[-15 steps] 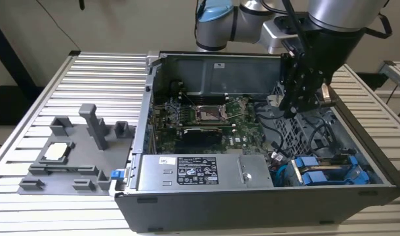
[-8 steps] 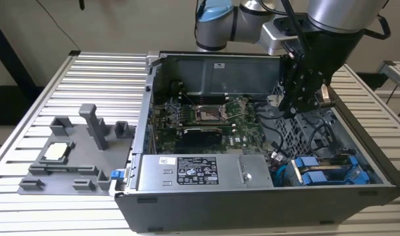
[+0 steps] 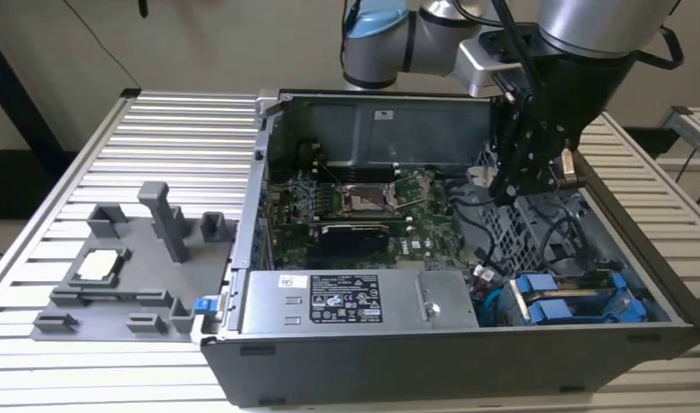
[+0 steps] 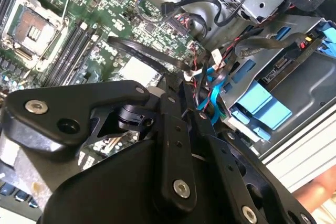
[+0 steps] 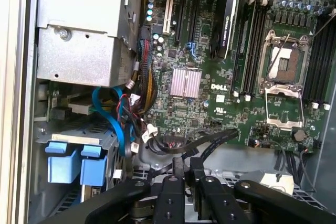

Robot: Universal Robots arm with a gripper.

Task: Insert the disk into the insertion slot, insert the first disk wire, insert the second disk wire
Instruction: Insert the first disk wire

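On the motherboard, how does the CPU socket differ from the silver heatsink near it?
In the first wrist view, the CPU socket is larger, a metal frame around a dark centre. The heatsink is a smaller, solid finned silver square. Both sit flat on the green motherboard.

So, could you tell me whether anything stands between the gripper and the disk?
Yes. In the first wrist view, a blue cable and a bundle of thin red-and-black wires with white plugs hang between the gripper and the blue-fronted disk.
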